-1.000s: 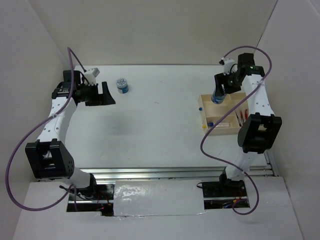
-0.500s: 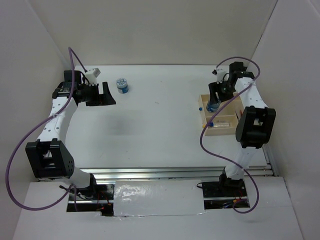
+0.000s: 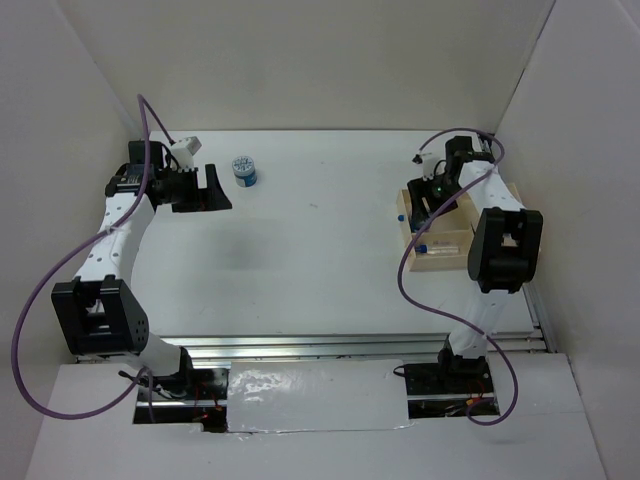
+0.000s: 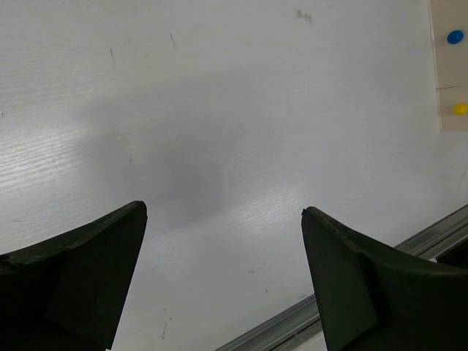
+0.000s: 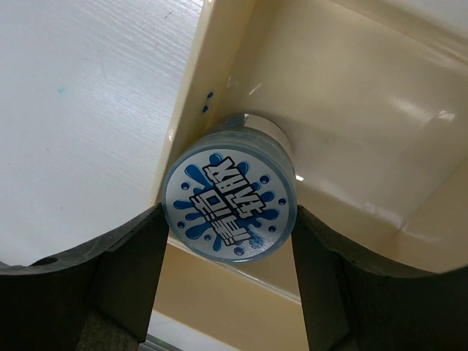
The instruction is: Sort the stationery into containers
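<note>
Lidded jar (image 5: 230, 201) gripped in right tool (image 5: 228, 223), at tray (image 5: 351, 110) corner, left tool (image 4: 223, 210) wide.

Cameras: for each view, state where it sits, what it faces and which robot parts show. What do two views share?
Top external: above and behind the arms, facing down at the table; both arms, left gripper, right gripper.
Left wrist: on that wrist, facing the table; its open fingers.
Right wrist: on that wrist, facing into the tray; its fingers hold a lidded jar.
Shared: all three show the tray.
</note>
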You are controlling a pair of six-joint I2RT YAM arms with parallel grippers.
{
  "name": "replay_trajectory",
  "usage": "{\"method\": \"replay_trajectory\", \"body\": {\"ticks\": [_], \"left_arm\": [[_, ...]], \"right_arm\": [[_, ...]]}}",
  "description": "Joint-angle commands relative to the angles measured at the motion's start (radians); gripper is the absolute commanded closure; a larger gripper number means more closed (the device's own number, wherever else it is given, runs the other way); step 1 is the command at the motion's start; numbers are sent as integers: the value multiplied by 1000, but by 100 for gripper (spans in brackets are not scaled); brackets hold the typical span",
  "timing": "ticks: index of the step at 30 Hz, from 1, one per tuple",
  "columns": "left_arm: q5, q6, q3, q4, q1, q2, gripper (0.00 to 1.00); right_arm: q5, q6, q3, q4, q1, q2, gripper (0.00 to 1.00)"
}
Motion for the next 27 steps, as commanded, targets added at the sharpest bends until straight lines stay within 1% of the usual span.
{"method": "replay_trajectory", "body": {"ticks": [1,5,8,11,12,14,15,16,17,18,20,21,23,25,27], "left_arm": [[2,9,44,12,-3,22,1],[-6,6,44,21,-5,33,1],[-35,9,72,27,-16,56,1],[-107,10,121,35,-37,91,1],[-157,13,154,43,-43,100,1],[-200,20,197,67,-60,141,1],[-211,30,257,70,-63,161,1],[-226,38,292,70,-68,218,1],[-239,44,378,61,-76,253,1],[-249,46,427,51,-77,331,1],[-237,53,547,26,-83,407,1],[-243,53,579,26,-86,468,1],[-279,67,636,55,-92,519,1],[-318,81,670,76,-138,588,1],[-357,86,716,96,-149,653,1]], "right_arm": [[-10,-9,7,18,17,2,30],[-2,-8,5,6,22,-8,22],[-1,-11,7,-6,24,-24,12],[4,-8,10,-14,21,-47,8],[5,-8,14,-20,21,-54,7],[1,1,34,-31,17,-77,6],[-1,7,42,-34,16,-87,6],[-4,12,51,-34,13,-109,6],[-8,23,72,-43,8,-118,6],[-19,29,85,-48,5,-129,5],[-34,40,106,-55,-4,-161,5],[-42,47,109,-55,-7,-173,5],[-64,47,103,-51,-13,-212,4],[-87,59,82,-43,-22,-254,4],[-105,75,67,-34,-30,-293,3]]}}
